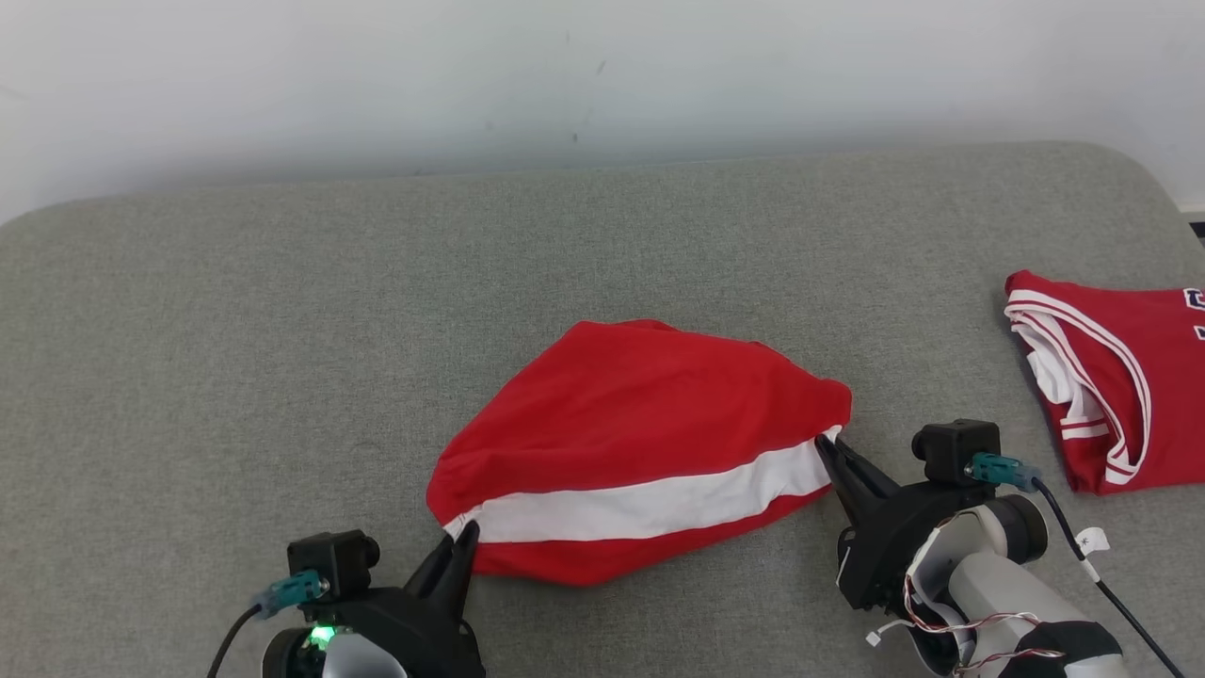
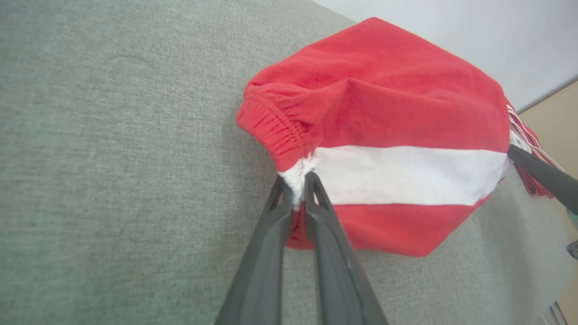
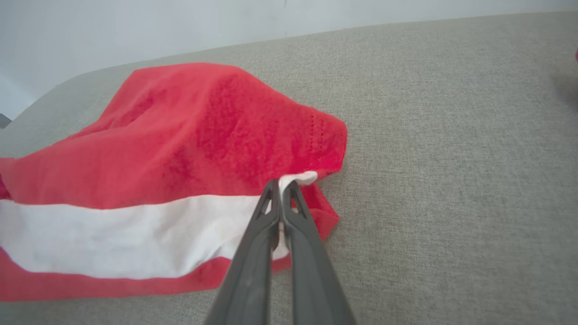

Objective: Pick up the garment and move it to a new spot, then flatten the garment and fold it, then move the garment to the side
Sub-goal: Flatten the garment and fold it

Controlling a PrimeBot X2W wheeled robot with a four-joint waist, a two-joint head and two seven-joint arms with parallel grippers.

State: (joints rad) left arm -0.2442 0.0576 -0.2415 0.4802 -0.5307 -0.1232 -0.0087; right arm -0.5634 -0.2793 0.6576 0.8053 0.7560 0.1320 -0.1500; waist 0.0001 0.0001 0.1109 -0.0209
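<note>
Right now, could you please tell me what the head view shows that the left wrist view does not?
The head view adds the right arm's pale forearm, a green light at the left wrist, and the second garment lying folded at the right, a sliver in the wrist view. The left wrist view adds the gathered elastic hem and a tan patch at its right edge. Both share the red garment with its white stripe on the grey surface, the left gripper shut on one stripe end and the right gripper on the other.
</note>
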